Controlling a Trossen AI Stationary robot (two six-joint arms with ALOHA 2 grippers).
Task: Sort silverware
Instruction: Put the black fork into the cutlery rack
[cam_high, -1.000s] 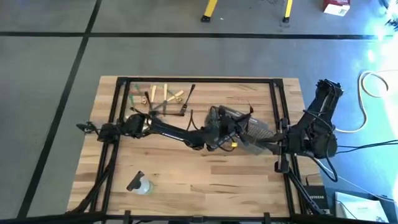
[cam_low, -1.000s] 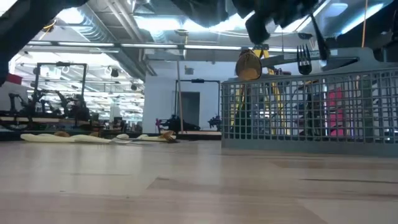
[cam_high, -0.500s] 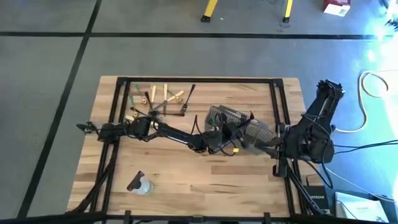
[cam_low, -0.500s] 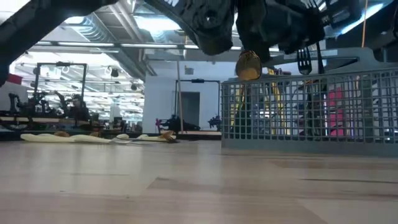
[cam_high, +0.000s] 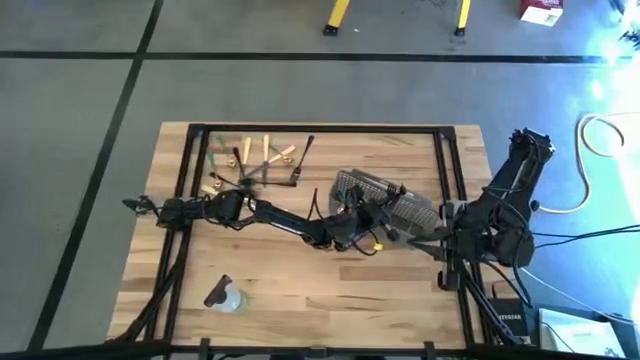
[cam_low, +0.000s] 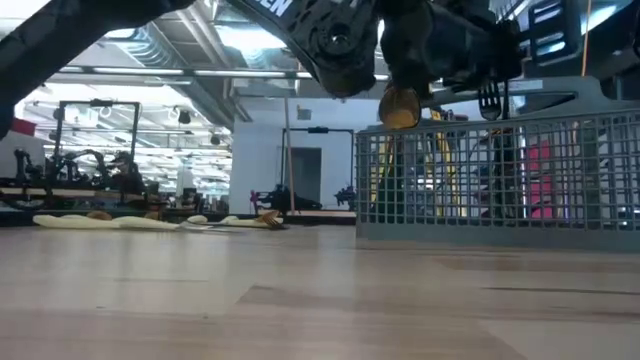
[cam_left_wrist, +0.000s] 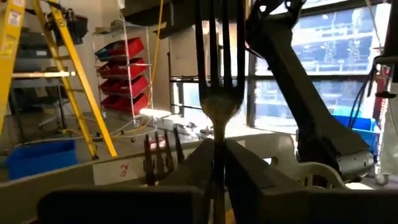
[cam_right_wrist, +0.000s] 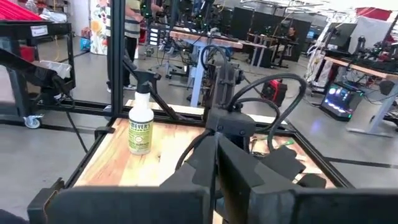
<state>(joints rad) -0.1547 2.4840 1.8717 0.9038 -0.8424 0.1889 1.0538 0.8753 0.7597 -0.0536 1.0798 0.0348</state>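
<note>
While the left arm is reaching across the tabletop (cam_high: 300, 290) to the basket (cam_high: 395, 205), its claw (cam_left_wrist: 219, 163) is pinching a fork (cam_left_wrist: 219, 93) by the handle, tines pointing away from the wrist. Seen from above, that claw (cam_high: 350, 225) is sitting over the basket. At tabletop level, the basket (cam_low: 500, 180) is showing black fork tines (cam_low: 488, 98) and a tan utensil head (cam_low: 400, 105) sticking up above its rim, with the dark arm hanging over them. More dark tines (cam_left_wrist: 161, 155) are standing in the basket just below the held fork, as the left wrist camera sees them.

Loose silverware (cam_high: 255, 162), tan, green and black, is lying well away from the basket, toward the tabletop's far left corner. A bottle (cam_high: 225, 296) is standing near the front left, also far from the basket.

The right claw (cam_right_wrist: 214, 163) is pressed together, empty, waiting just to the right of the basket (cam_high: 440, 235).
</note>
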